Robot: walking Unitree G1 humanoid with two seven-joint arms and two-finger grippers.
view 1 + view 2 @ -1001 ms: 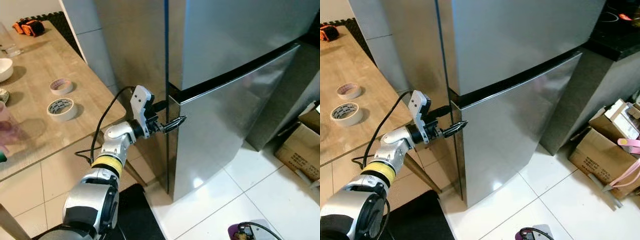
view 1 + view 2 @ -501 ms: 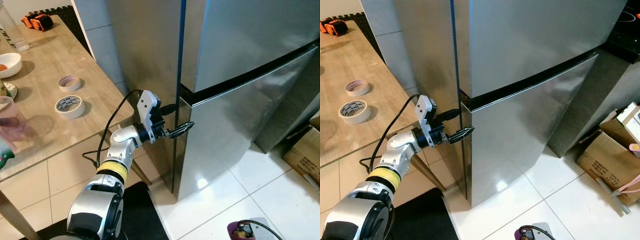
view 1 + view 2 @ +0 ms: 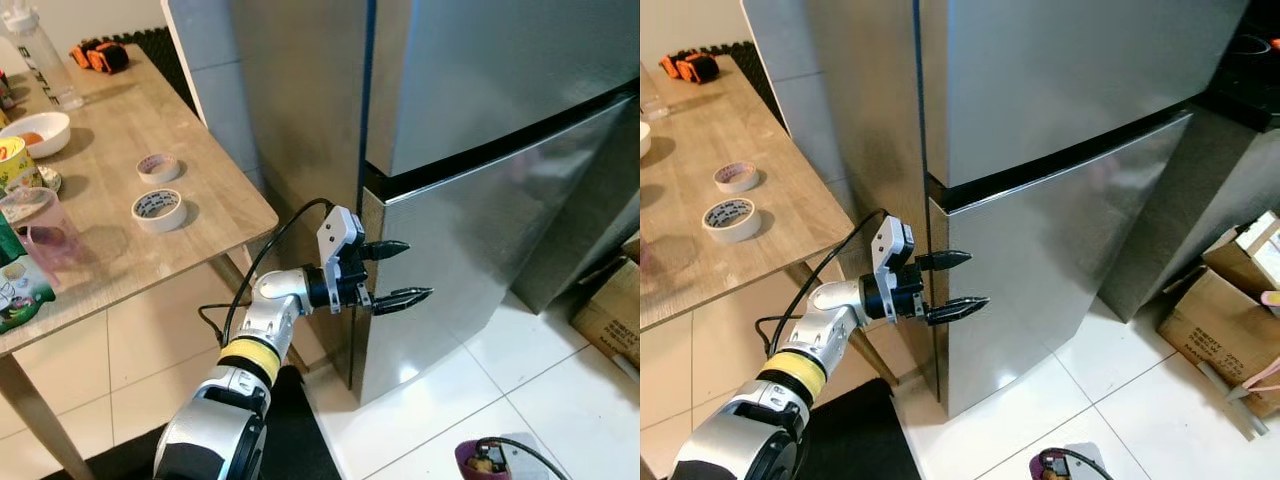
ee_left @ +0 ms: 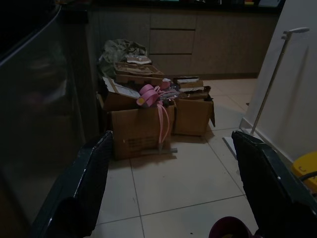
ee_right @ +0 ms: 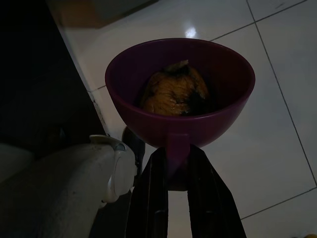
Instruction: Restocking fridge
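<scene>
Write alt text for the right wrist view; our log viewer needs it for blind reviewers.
The right gripper is shut on the handle tab of a purple bowl holding a brownish piece of food, above white floor tiles.

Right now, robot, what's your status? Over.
Left gripper open beside closed stainless-steel fridge's lower door. Right gripper shut on purple plastic bowl of browned food. Doors closed, blocking restock.

A silver, rounded left arm (image 3: 265, 325) wears a yellow band near the wrist; a black cable loops along it to a white camera block (image 3: 338, 237) above the left end effector (image 3: 399, 272) with two long black tapered fingers
</scene>
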